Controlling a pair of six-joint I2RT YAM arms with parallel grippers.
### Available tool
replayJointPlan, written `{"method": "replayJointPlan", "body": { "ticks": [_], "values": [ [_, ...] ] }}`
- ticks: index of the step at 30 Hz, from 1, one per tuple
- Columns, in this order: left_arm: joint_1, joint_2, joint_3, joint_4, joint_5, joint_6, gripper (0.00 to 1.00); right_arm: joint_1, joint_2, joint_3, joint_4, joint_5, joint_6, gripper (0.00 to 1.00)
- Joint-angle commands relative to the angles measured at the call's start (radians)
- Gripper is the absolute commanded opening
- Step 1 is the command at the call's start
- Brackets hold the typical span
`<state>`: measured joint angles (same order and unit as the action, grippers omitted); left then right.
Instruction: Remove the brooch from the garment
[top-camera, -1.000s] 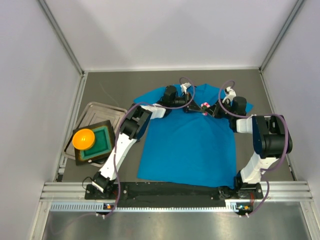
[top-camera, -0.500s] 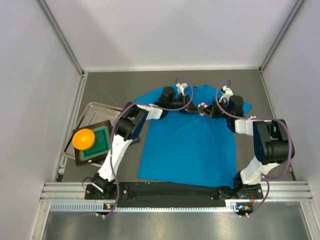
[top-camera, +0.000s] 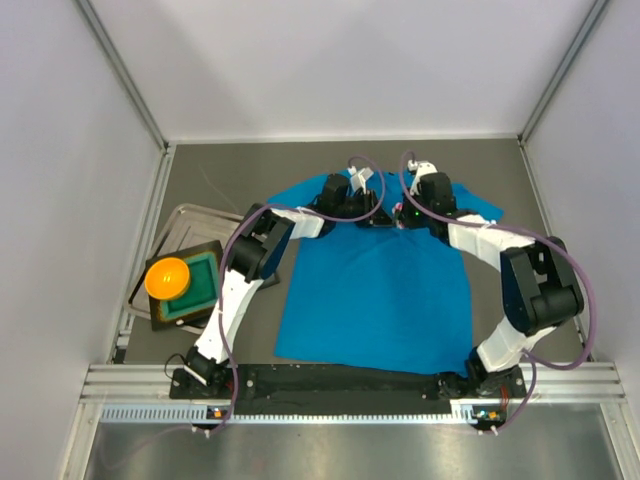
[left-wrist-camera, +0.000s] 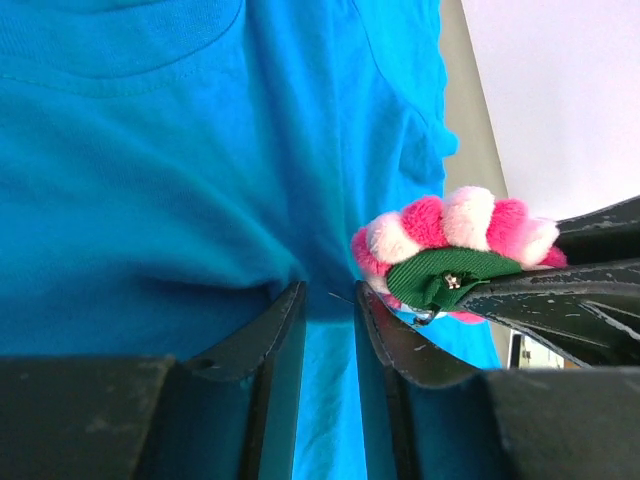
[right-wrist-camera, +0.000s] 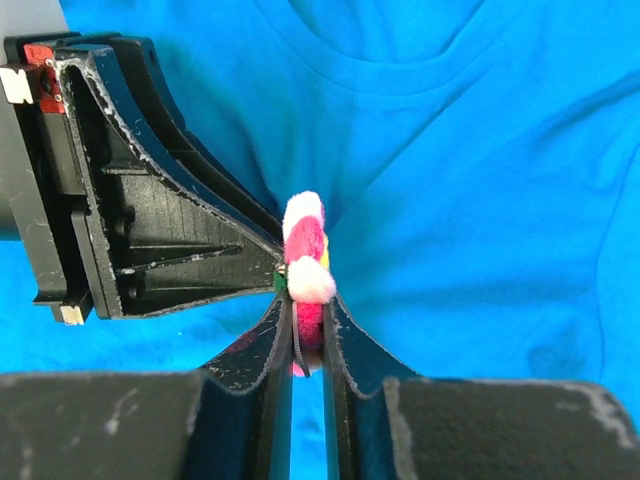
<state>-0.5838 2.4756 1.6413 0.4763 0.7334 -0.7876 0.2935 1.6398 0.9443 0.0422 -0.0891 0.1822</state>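
The blue garment (top-camera: 380, 290) lies flat on the table, collar at the far side. The brooch (top-camera: 404, 213), with pink and white petals and a green backing, sits just below the collar. My right gripper (right-wrist-camera: 307, 315) is shut on the brooch (right-wrist-camera: 305, 255), gripping it edge-on. My left gripper (left-wrist-camera: 328, 295) is part open just above the garment (left-wrist-camera: 180, 180) right beside the brooch (left-wrist-camera: 450, 235), with blue cloth showing between its fingers. In the top view the two grippers meet tip to tip, left (top-camera: 385, 213) and right (top-camera: 403, 215).
A metal tray (top-camera: 190, 222) stands at the left edge. It holds a dark board with a green pad (top-camera: 200, 285) and an orange bowl (top-camera: 167, 277). White enclosure walls close in on three sides. An aluminium rail (top-camera: 350, 385) runs along the near edge.
My right arm has swung left and further back, and its wrist now sits over the collar with the brooch in its jaws. The left gripper has stayed at the same spot.
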Motion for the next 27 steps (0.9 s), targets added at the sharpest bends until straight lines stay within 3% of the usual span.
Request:
{"method": "replayJointPlan", "body": {
  "ticks": [1,10,14,21,27],
  "values": [
    [-0.004,-0.061,-0.011,-0.041,-0.051,0.060,0.31,0.070,0.014,0.099,-0.154,0.253,-0.104,0.00],
    [-0.005,-0.032,-0.002,-0.081,-0.077,0.090,0.34,0.176,0.075,0.163,-0.248,0.503,-0.266,0.00],
    [-0.005,0.002,0.023,-0.019,-0.043,0.050,0.39,0.187,0.068,0.139,-0.251,0.514,-0.306,0.00],
    [-0.005,0.045,0.086,-0.051,-0.060,0.042,0.40,0.185,0.029,0.091,-0.254,0.565,-0.351,0.00],
    [-0.004,0.017,0.075,-0.102,-0.078,0.114,0.47,0.144,-0.038,0.034,-0.280,0.588,-0.299,0.00]
  ]
}}
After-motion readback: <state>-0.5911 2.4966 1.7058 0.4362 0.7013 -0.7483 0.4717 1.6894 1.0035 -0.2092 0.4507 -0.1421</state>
